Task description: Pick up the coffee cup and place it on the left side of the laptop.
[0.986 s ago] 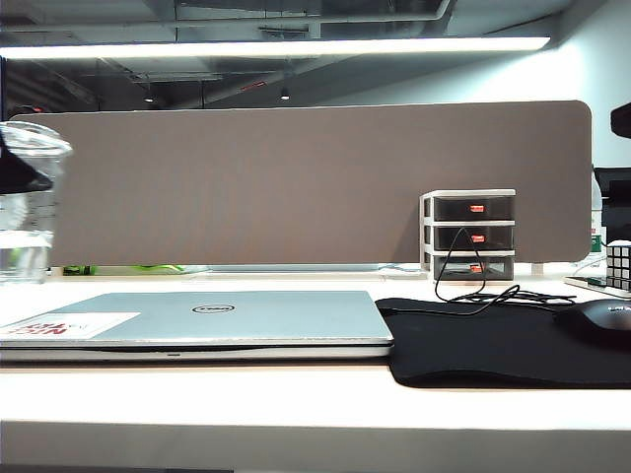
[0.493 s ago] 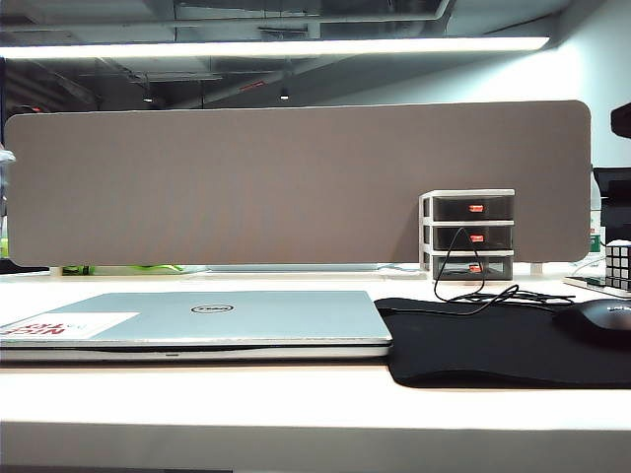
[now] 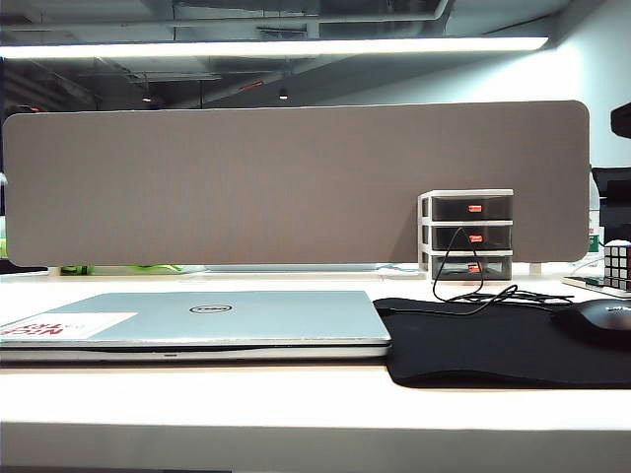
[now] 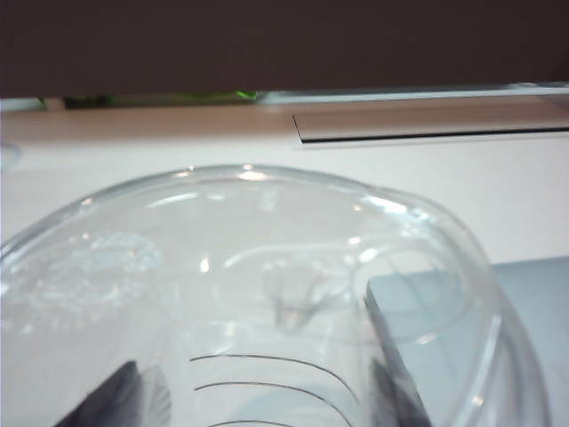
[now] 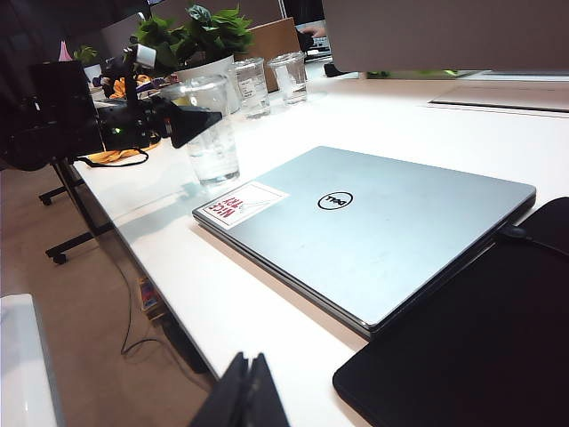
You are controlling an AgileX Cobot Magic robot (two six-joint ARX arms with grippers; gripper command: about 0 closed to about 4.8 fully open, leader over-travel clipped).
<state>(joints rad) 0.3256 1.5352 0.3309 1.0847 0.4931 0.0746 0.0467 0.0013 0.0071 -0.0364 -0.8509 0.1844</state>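
Off the left end of the desk (image 3: 296, 394), the left gripper (image 4: 258, 405) has its dark fingers (image 4: 120, 400) on either side of the coffee cup (image 5: 213, 133), closed onto its clear wall and holding it upright. From the left wrist camera the domed lid fills about the lower half of the view, with the fingers showing through the plastic. The right wrist camera shows the cup just beside the laptop's (image 3: 212, 315) sticker corner, at the left edge of the desk. There is a little clear liquid in its lower part. I cannot tell whether its base rests on the desk or sits just above it. The exterior camera catches only a sliver of the cup's lid at its left edge.

Behind the cup, toward the far left corner, stand two more clear cups (image 5: 267, 80) and a green plant (image 5: 200, 31) in a white pot.

The laptop lies closed and flat on the left half of the desk, near the front edge, with its white sticker (image 3: 64, 325) and red lettering at the front left corner of the lid. The black mouse pad (image 3: 493, 345) sits just beside the laptop's right edge, with a thin black cable (image 3: 473, 296) looping over its back part and a dark mouse (image 3: 596, 317) on its right end. The grey three-drawer organizer (image 3: 468, 235) stands at the back edge against the brown divider (image 3: 296, 182). A puzzle cube (image 3: 618, 264) sits near the right end.

The right gripper (image 5: 244, 396) hangs low off the front of the desk, before the gap between laptop and mouse pad. Its two fingers are pressed together with nothing between them.
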